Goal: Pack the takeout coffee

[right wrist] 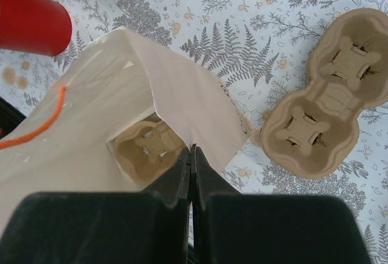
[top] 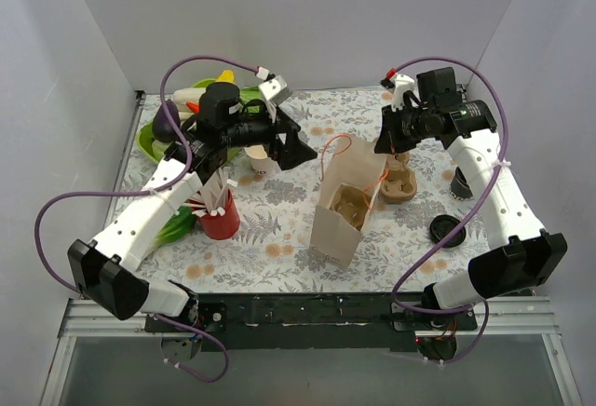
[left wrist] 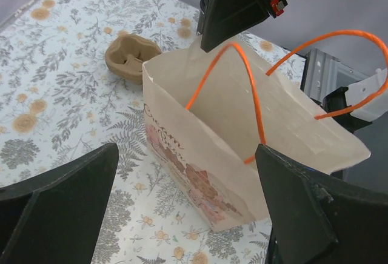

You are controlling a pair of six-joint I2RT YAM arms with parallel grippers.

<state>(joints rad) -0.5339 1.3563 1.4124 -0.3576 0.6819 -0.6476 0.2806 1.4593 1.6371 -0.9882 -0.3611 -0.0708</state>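
Tan bag, red cup, floral cloth, brown carrier

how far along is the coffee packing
Done: a cardboard carrier sits inside the paper bag. In hand: the right gripper is shut on the bag's rim; the left gripper is open and empty, facing it. Left: the carrier hole in view is empty, so the takeout coffee has yet to go in.
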